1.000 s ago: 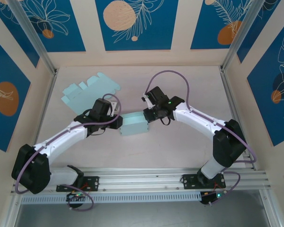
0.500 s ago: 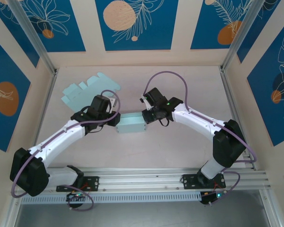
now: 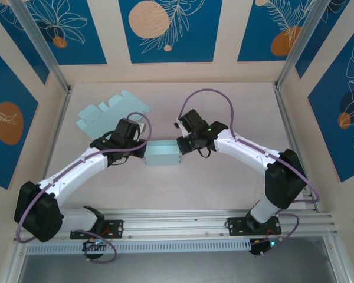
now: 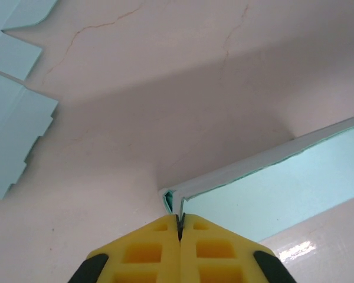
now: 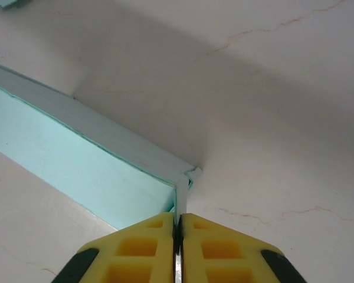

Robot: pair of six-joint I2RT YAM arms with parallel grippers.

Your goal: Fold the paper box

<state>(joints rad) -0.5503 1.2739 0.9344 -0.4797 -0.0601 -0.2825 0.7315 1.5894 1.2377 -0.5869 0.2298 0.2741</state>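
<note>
Left claw [image 4: 180, 227] is clenched on a thin upright wall at the end of the paper box [image 4: 283, 183]. Its two yellow fingers [image 4: 141, 253] press flat together with only the sheet's edge between them. The fingers look moulded, with shallow rectangular pockets in their faces and black material at the outer corners.

The right claw [image 5: 178, 221] is clenched the same way on the wall at the opposite end, beside a small crumpled tab at the box's corner.

The paper box is pale mint green and matte. It is a long, shallow rectangular tray with crisp folded edges, a darker green line along the cut rims, and a smooth, flat floor. In the top view it lies near the middle of the counter [image 3: 224, 177], spanning the gap between the two claws.

The counter is pale pinkish stone or a stone-look surface, lightly glossy, crossed by fine hairline veins.

Well apart from the box, toward the far left corner, a flat paper blank [image 3: 109, 112] of the same mint card lies unfolded. Its outline is stepped with square tabs and notches.
</note>
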